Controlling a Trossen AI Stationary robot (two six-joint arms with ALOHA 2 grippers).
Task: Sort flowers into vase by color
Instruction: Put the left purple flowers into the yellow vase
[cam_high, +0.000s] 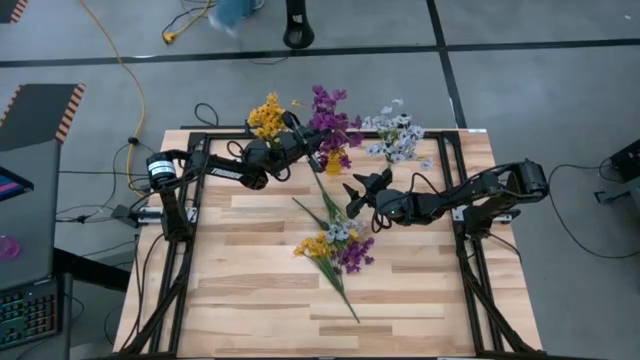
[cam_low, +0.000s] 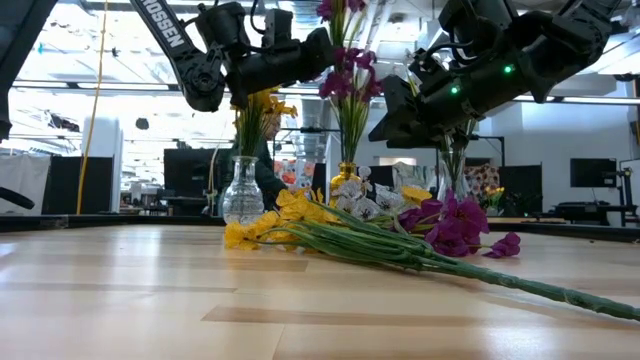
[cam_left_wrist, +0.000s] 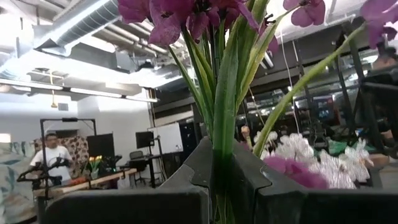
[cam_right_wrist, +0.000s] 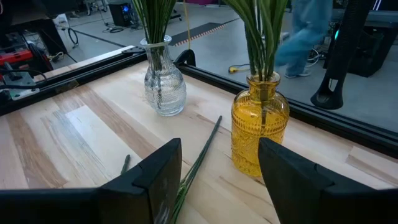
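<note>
The left gripper (cam_high: 312, 147) is hanging above the table's (cam_high: 260, 300) far edge, its fingers pinched tight on the green stem of a purple flower (cam_high: 328, 108) whose stem is reaching down toward the amber vase (cam_high: 335, 160). Just left of it, a clear vase (cam_low: 242, 192) is holding yellow flowers (cam_high: 267, 114). In the middle of the table, a loose bunch of yellow, white and purple sprigs (cam_high: 335, 246) is lying flat, stems pointing toward both the near and far edges. Above that bunch the right gripper (cam_high: 352, 194) is hovering with its fingers spread wide and holding nothing. Farther right, at the far edge, white flowers (cam_high: 395, 133) are standing in a 3rd vase (cam_low: 452, 180).
</note>
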